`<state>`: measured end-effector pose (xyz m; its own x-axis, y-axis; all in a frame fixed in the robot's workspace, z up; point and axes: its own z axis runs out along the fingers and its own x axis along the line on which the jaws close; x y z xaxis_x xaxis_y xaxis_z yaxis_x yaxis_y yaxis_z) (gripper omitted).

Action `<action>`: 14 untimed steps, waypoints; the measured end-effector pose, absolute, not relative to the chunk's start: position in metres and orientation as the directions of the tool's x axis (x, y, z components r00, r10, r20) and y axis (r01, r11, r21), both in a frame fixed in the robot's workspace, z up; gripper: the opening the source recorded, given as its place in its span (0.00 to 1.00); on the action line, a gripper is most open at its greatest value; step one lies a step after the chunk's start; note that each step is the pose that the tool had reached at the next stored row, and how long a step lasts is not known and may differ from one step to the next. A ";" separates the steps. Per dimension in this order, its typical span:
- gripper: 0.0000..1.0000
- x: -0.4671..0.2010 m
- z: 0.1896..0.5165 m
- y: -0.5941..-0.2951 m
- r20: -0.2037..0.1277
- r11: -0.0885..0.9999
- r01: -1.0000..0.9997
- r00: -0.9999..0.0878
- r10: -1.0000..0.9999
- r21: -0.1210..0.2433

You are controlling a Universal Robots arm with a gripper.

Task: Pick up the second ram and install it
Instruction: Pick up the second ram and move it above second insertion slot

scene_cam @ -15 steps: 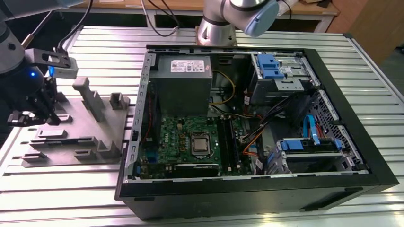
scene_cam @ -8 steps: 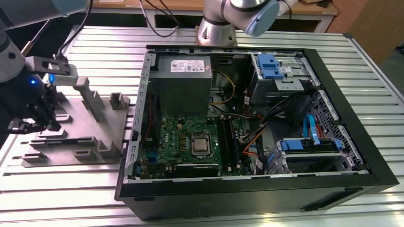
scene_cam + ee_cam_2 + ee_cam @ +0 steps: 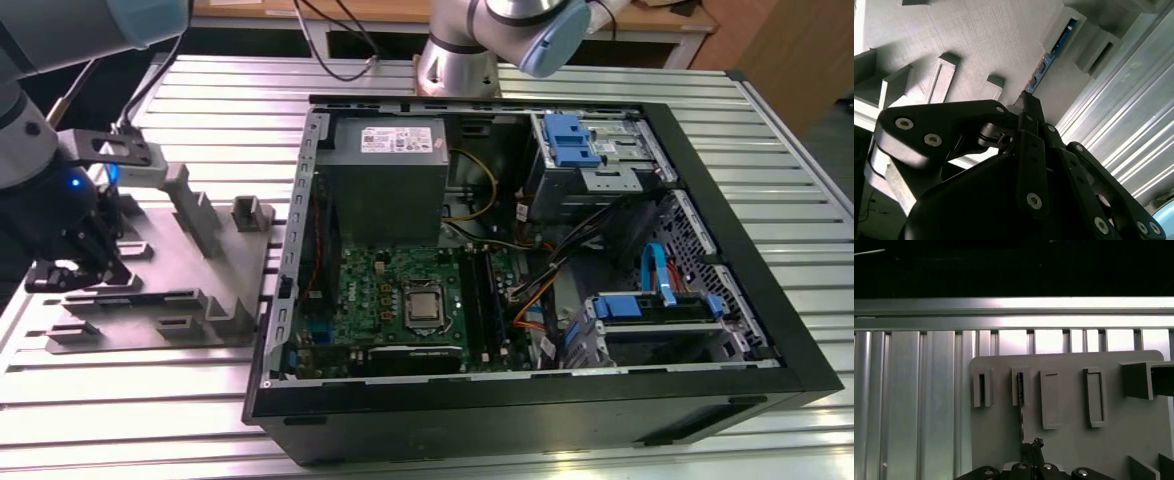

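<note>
The slatted metal counter [image 3: 134, 400] carries an open computer case [image 3: 767, 330] lying on its side, with the green motherboard [image 3: 380, 290] exposed in its floor. Just beside the case, toward the exterior view's left, is the grey moulded tray [image 3: 154, 240] with its upright blocks. The arm reaches down over that tray, well apart from the case, and the gripper [image 3: 60, 270] sits low over the tray's left part. In the second wrist view the jaws are drawn together at the near end of the second ram [image 3: 1056, 47]. Whether they are pinching its thin edge is hard to make out. The stick stands on edge in a tray slot between two blocks, running straight away from the gripper [image 3: 1030, 447] in the first wrist view. By this showing the pick is no further than the grasp, if it has got that far: the stick is not yet lifted, and carrying it to the motherboard and seating it remain.
</note>
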<state>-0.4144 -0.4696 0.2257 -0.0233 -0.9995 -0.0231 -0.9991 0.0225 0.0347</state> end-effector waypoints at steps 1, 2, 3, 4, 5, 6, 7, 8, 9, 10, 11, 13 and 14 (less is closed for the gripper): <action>0.10 -0.414 0.225 -0.470 -0.023 0.013 -0.999 -0.014 -1.000 0.035; 0.10 -0.414 0.224 -0.471 -0.023 0.007 -0.999 -0.007 -1.000 0.035; 0.10 -0.414 0.224 -0.471 -0.023 0.001 -0.999 -0.002 -1.000 0.035; 0.10 -0.414 0.223 -0.472 -0.023 -0.004 -0.999 0.003 -1.000 0.035; 0.10 -0.415 0.222 -0.473 -0.023 -0.008 -0.999 0.008 -1.000 0.035; 0.10 -0.415 0.221 -0.474 -0.023 -0.012 -0.999 0.012 -1.000 0.035; 0.10 -0.415 0.220 -0.475 -0.023 -0.016 -0.999 0.016 -1.000 0.035; 0.10 -0.415 0.219 -0.476 -0.023 -0.020 -0.999 0.019 -1.000 0.035; 0.10 -0.415 0.218 -0.476 -0.023 -0.024 -0.999 0.023 -0.999 0.035; 0.10 -0.415 0.216 -0.476 -0.023 -0.027 -0.999 0.026 -0.999 0.034; 0.10 -0.415 0.215 -0.476 -0.023 -0.030 -0.999 0.029 -0.999 0.035; 0.10 -0.416 0.213 -0.476 -0.023 -0.034 -0.999 0.033 -0.999 0.035; 0.10 -0.416 0.212 -0.476 -0.023 -0.036 -0.999 0.036 -0.999 0.035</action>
<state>-0.4160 -0.4759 0.2120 0.0355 -0.9991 -0.0231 -0.9987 -0.0363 0.0348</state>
